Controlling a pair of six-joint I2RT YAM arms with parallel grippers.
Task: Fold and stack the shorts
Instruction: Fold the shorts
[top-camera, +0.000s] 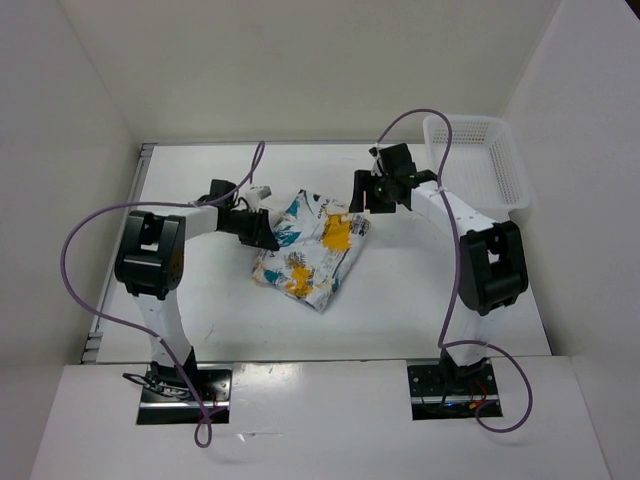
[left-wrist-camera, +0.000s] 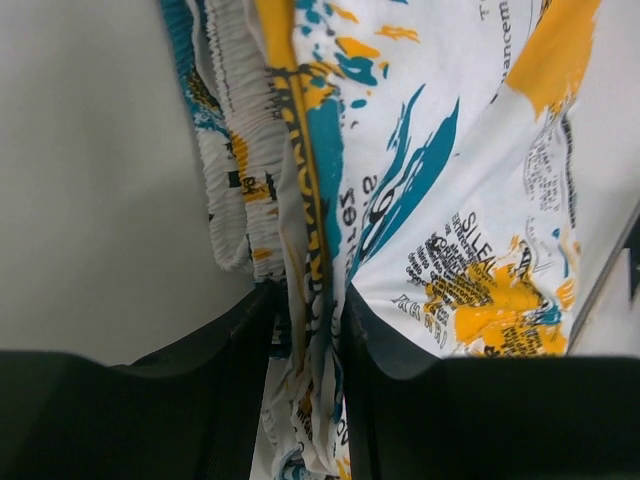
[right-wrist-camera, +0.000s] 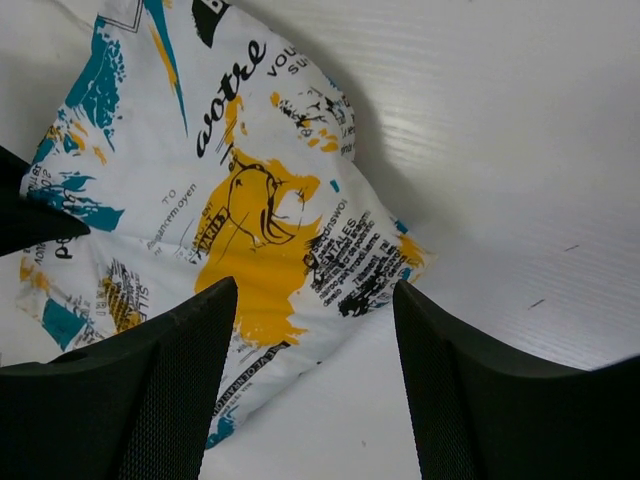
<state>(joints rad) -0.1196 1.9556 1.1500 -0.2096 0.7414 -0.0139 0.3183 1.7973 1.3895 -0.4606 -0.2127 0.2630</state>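
At mid-tabletop (top-camera: 420, 310), ahead of both bases, the shorts (top-camera: 310, 250) lie rumpled, with the left gripper (left-wrist-camera: 310, 300) clamped on the gathered waistband at their left edge. Farther back, the right gripper (right-wrist-camera: 315, 300) hangs with jaws apart above their right corner, holding nothing; the basket (top-camera: 515, 170) stands beyond, far right. Judgement: a fold is being set up, and the right gripper must next pinch its corner.

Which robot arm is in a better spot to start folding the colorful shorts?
Left, I think. The left fingers are pinching a bunched edge of the shorts, so that arm could pull the edge over. The right fingers are open, hover above the other side and hold nothing.
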